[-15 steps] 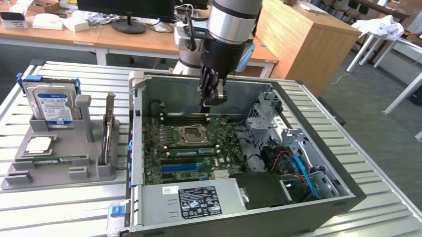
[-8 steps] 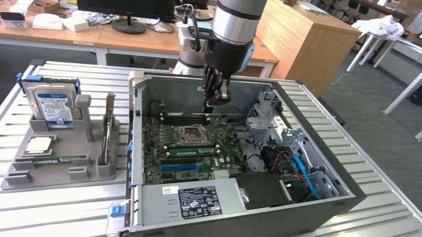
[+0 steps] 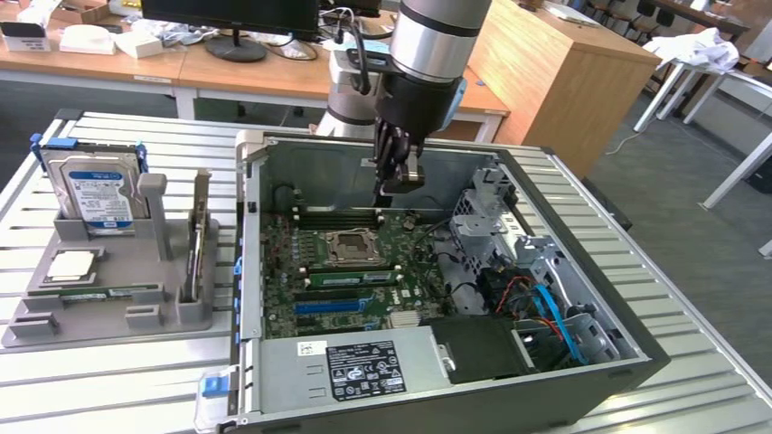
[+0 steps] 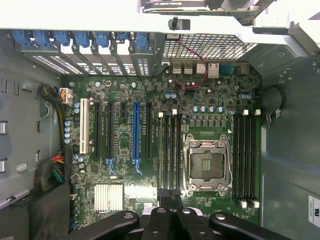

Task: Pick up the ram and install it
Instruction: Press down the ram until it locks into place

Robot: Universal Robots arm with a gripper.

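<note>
Gripper point(image 3: 400, 181) hangs inside the open computer case point(image 3: 248, 271), high over the motherboard point(image 3: 362, 262). In the exterior view it is above the slots on the near side of the CPU socket point(image 3: 350, 246).

In the wrist view the gripper point(image 4: 169, 200) sits over the end of the memory slots point(image 4: 170, 150) that run beside the CPU socket point(image 4: 206, 162). A second slot bank point(image 4: 246, 160) lies on the socket's other side.

A dark narrow piece shows at the gripper's tip. It may look like a module seen edge-on, but the jaws are clenched and holding nothing.

The ram point(image 3: 103, 291), a green strip, sits in the grey holder point(image 3: 157, 289), in the groove behind the empty near one. The holder is outside the case, on the exterior view's left, well apart from the gripper. It also carries the hard drive point(image 3: 99, 194), standing upright at its far end, and the processor chip point(image 3: 72, 264), lying flat between the drive and the ram.

Edges and room:
- **Case walls:** they stand up on all sides of the board.
- **Far wall:** it is beyond the gripper.
- **Drive cage point(image 3: 494, 226):** it crowds the exterior view's right.
- **Power supply point(image 3: 350, 366):** it closes off the near side.
- **Above the socket and slots:** the space is open.

The slatted table point(image 3: 121, 380) carries both holder and case.
</note>
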